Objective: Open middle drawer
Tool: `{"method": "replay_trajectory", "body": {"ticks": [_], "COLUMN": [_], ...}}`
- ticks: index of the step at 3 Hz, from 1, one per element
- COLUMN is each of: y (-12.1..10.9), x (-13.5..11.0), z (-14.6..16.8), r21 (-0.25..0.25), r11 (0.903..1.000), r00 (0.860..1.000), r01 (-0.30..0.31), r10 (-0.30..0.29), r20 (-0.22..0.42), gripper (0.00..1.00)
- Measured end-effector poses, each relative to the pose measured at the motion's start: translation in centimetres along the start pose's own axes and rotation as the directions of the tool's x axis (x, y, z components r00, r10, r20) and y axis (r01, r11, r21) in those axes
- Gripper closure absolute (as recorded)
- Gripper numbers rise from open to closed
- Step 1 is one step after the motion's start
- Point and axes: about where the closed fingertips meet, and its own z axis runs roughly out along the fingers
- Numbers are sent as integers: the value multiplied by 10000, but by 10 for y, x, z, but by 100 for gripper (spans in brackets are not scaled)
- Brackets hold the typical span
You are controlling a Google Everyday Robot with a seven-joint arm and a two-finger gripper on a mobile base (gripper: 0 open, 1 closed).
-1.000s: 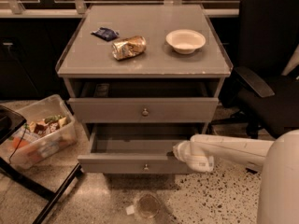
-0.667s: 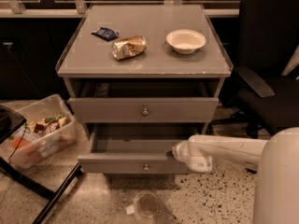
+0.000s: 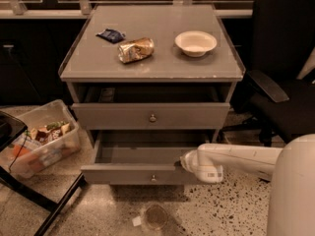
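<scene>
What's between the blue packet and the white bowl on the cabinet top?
A crushed can on its side, in the camera view. The gripper is low, at the pulled-out drawer, front right.

Matt grey middle drawer [image 3: 118, 174] with shiny metal knob [image 3: 153, 178]; smooth white plastic-looking gripper [image 3: 184, 163] at its front's right end.

White tubular arm [image 3: 246, 157], bulbous labelled wrist [image 3: 205, 167]; gripper [image 3: 184, 162] at bottom drawer [image 3: 123, 173] front rim.

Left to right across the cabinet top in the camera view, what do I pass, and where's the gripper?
Blue packet, crushed can, white bowl. The gripper is lower, at the right end of the pulled-out middle drawer.
</scene>
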Motion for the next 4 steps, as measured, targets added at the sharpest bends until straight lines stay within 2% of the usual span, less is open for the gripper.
{"method": "replay_trajectory", "body": {"ticks": [1, 2, 3, 4], "y": [0, 0, -1, -3], "x": [-2, 5, 6, 11], "z": [-3, 2, 3, 5], "r21": [0, 194, 234, 435], "r11": [10000, 9959, 9942, 9813], "r00": [10000, 9961, 9945, 9822], "r01": [1, 887, 1052, 1877], "r10": [-1, -886, -1052, -1876], "r20": [0, -14, -22, -69], "gripper": [14, 0, 0, 0]}}
